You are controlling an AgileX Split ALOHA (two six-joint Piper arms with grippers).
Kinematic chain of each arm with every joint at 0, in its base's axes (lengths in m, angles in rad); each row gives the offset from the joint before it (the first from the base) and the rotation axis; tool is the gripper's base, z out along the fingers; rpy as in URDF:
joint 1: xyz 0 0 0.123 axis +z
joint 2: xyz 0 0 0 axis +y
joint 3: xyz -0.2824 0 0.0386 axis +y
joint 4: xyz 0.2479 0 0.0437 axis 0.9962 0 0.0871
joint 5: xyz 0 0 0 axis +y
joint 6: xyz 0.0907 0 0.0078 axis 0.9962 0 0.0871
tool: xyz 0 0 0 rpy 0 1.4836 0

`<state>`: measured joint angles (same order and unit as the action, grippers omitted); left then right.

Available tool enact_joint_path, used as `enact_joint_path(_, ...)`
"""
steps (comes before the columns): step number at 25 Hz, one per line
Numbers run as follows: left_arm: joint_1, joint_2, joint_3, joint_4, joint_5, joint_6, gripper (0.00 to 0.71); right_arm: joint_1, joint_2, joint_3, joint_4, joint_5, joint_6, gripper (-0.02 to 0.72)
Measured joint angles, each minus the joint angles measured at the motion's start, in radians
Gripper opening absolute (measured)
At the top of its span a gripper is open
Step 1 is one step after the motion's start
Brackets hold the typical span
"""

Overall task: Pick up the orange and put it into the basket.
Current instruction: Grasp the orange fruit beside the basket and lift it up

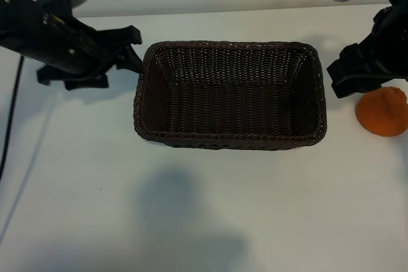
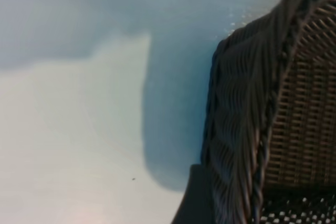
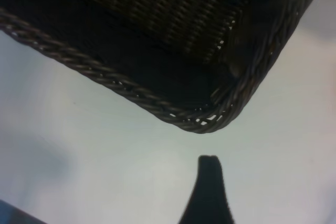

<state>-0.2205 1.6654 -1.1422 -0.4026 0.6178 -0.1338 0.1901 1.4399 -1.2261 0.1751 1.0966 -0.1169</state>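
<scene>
Two hands, one basket, one orange, all on a white tabletop (image 1: 210,214).

Item: the orange (image 1: 382,111) is sitting on the tabletop just beside the basket's right end, outside it, partly under the right hand. The basket (image 1: 229,141) is lying empty at centre.

Item: the right hand (image 1: 358,71) is hovering close over the orange's upper left side, carrying nothing; its fingers are standing apart. One dark fingertip (image 3: 209,182) is showing in the right wrist view, near a basket corner (image 3: 205,124).

Item: the left hand (image 1: 124,49) is hanging just beside the basket's left end, spread and empty.

Handling note, as a judgement: the step in hand is a move of the left hand, the right staying nearly still. The right hand would do well to centre over the fruit, straddle its widest part below the knob, and close gently, as the round skin may roll away from an off-centre pinch. The lift should clear the braided rim before moving across.

Obscured: the orange's right edge is nearly running off the exterior view, and neither wrist view is showing the fruit. The right hand is not touching it.
</scene>
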Motion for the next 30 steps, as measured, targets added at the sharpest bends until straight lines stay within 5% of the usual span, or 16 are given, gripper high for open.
enact_joint_path(8,0.029,-0.151,-0.013,0.261,0.12,-0.097,0.619,0.0,0.0,0.0,-0.051,0.001,0.029,0.552)
enact_joint_path(20,0.159,-0.422,-0.015,0.362,0.331,-0.009,0.596,0.0,0.0,0.0,-0.052,0.002,0.029,0.552)
enact_joint_path(30,0.167,-0.667,-0.015,0.542,0.464,-0.022,0.596,0.0,0.0,0.0,-0.052,0.002,0.029,0.552)
